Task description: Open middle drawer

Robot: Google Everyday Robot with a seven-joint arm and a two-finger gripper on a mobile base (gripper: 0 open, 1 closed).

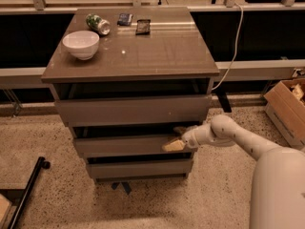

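Observation:
The middle drawer (124, 146) is the second of three taupe-grey handleless fronts in the cabinet, below the taller top drawer (133, 109) and above the slim bottom drawer (138, 168). A dark gap shows above its front panel. My gripper (176, 138) is at the right end of the middle drawer's top edge, touching the front panel, with the white arm (238, 140) reaching in from the right.
On the cabinet top (157, 56) stand a white bowl (81, 44), a green can (97, 24) lying on its side and two small dark packets (143, 26). A cardboard box (288, 109) sits on the floor at right. A black pole (26, 192) lies at lower left.

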